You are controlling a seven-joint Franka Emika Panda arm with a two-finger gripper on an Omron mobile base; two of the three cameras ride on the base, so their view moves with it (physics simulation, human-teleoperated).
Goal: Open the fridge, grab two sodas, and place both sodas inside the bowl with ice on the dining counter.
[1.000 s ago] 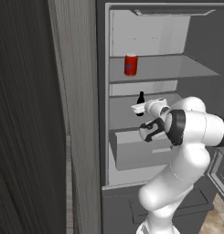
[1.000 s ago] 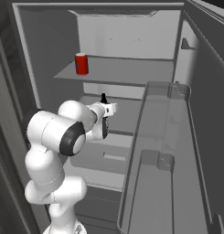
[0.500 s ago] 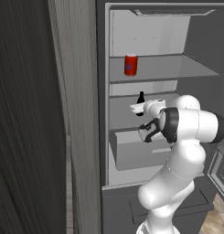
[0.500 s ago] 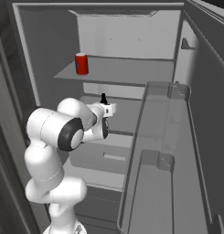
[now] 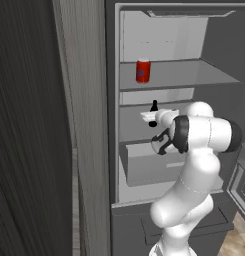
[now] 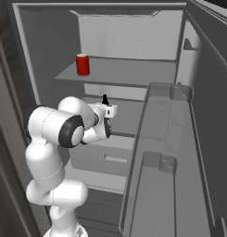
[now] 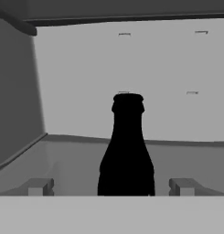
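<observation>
Gripper [image 7: 111, 187] is wide open, and in the hand view I see its two fingertips [image 7: 39, 186] standing on both sides of the dark bottle [image 7: 127, 151], with the bottle right in the middle between them and nothing held. In the half second before now my arm reached a little deeper into the fridge [image 5: 164, 35]: in the left base view the hand moved closer to the bottle [image 5: 154, 107] on the middle shelf [image 6: 133, 111], and the elbow came forward with it. I judge from this that the approach is almost finished and the next step is to close the jaws on the bottle. Whether the fingertips already reach the body of the bottle or are a bit short of it, I cannot tell.

The fridge door [image 6: 179, 152] is open to the right, so the first step of the task is done. The red can [image 5: 143, 70] stands upright on the shelf above, near its front left corner, apart from the arm, and it waits for the second trip. No soda is taken yet, so most of the task remains.
</observation>
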